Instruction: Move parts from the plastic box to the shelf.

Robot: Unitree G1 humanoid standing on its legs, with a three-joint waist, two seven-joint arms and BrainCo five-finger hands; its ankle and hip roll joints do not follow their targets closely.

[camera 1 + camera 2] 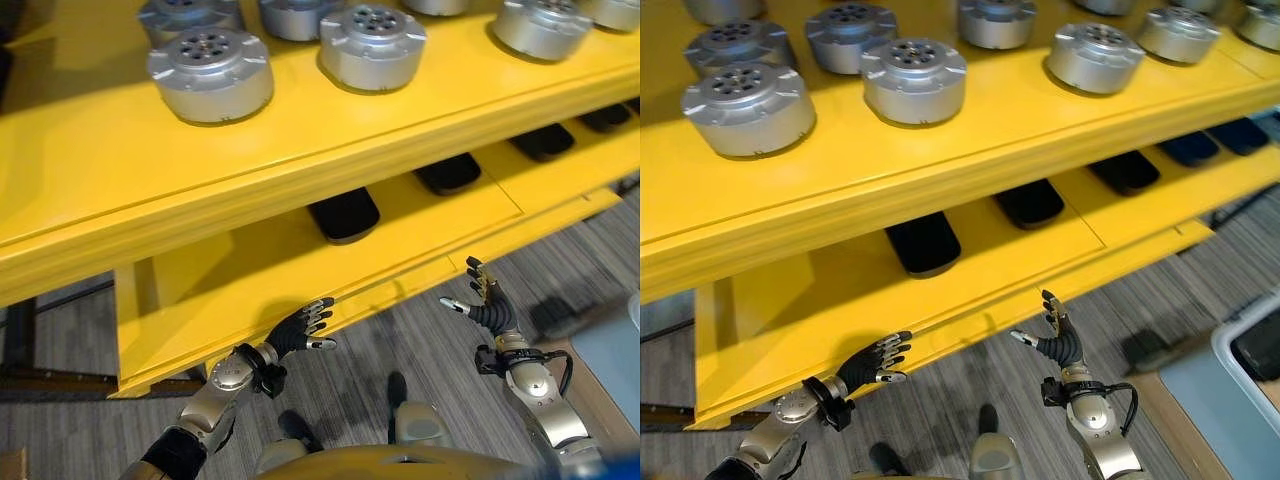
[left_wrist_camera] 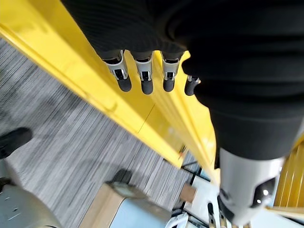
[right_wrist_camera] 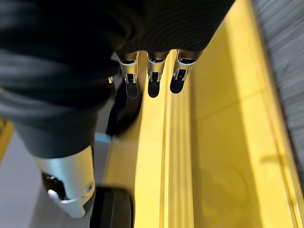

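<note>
Several round silver parts (image 1: 210,75) stand on the top board of a yellow shelf (image 1: 250,185); another such part (image 1: 914,80) is near the middle. My left hand (image 1: 300,335) hovers open and empty at the front edge of the lower board. My right hand (image 1: 490,310) is open too, fingers spread, a little in front of that edge and holding nothing. In the left wrist view my straight fingers (image 2: 142,78) point along the yellow edge (image 2: 95,95). The plastic box's light rim (image 1: 1225,340) shows at the far right.
Flat black parts (image 1: 344,214) lie in a row on the lower board, and one of these black parts (image 3: 124,114) shows past my right fingers (image 3: 152,80). The box stands on a tan cardboard box to my right. Grey striped floor (image 1: 420,340) lies below the shelf.
</note>
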